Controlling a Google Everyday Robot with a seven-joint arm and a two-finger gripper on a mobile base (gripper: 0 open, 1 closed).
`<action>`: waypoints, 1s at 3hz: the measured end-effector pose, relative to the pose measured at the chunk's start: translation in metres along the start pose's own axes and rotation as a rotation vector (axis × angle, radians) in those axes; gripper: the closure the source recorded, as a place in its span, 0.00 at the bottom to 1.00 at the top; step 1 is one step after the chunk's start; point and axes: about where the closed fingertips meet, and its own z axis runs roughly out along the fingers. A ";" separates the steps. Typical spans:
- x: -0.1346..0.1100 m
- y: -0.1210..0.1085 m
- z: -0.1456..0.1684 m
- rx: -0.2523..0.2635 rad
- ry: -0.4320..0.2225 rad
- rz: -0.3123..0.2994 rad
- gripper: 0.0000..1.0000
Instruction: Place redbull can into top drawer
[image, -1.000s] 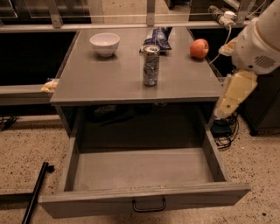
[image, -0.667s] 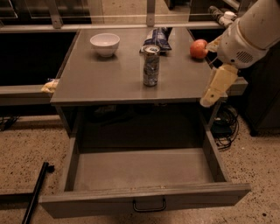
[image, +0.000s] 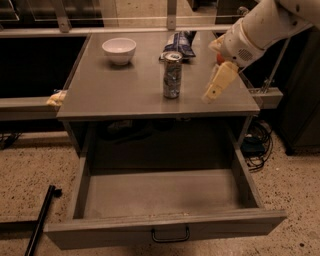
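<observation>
Gripper (image: 210, 95): you find it over the table's (image: 115, 90) right edge near the front corner; it is spread wide open.
Redbull can (image: 172, 75): upright, toward the front edge, left of the gripper, apart.
Snack bag (image: 180, 42): far edge, partly hidden behind the can.
Top drawer (image: 100, 232): pulled out below.

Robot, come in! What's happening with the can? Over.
Gripper hovering beside slim silver-and-blue drink can, not touching. Can upright on grey tabletop. Wide grey drawer open below. Nothing between them.
</observation>
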 end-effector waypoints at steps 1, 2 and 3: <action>-0.016 -0.021 0.029 -0.036 -0.086 -0.010 0.00; -0.032 -0.036 0.052 -0.065 -0.164 -0.024 0.00; -0.046 -0.047 0.068 -0.084 -0.234 -0.026 0.00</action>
